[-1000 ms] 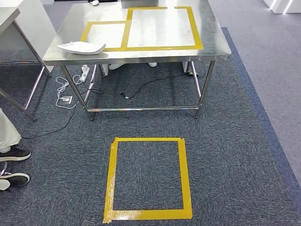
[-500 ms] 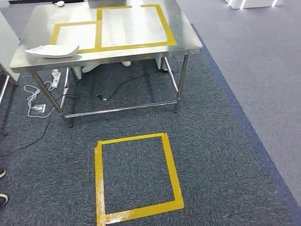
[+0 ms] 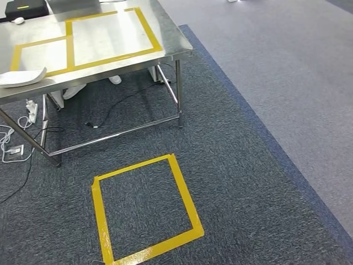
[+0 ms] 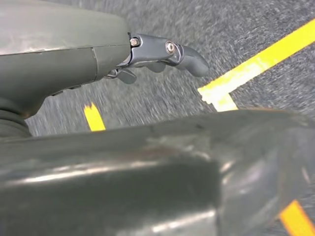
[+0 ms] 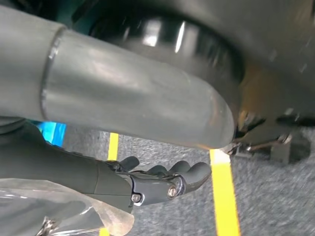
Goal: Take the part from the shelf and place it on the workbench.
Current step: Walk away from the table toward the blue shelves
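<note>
A steel workbench (image 3: pixel 166 47) stands at the far left of the head view, its top marked with two adjoining yellow tape rectangles (image 3: pixel 70 38). A white curved part (image 3: pixel 21 77) lies on the bench's near left corner, just outside the tape and close to the front edge. A black box (image 3: pixel 22 8) and a small white object (image 3: pixel 17 20) sit at the far left back of the benchtop. Under the bench, white cables and a power strip (image 3: pixel 31 110) lie on the dark grey carpet (image 3: pixel 233 182), along with a black cable (image 3: pixel 108 113) and a pair of white shoes (image 3: pixel 75 91). Nearer the camera, toward the middle, a square outline of yellow floor tape (image 3: pixel 183 193) is stuck to the carpet. To the right, the dark carpet gives way along a blue border to a lighter grey floor (image 3: pixel 283 66). In the left wrist view, the left hand (image 4: pixel 163 56) hangs above the carpet with its fingers loosely extended and nothing in them. In the right wrist view, the right hand (image 5: pixel 163 179) likewise hangs over yellow tape lines, fingers gently curved and apart, empty.
</note>
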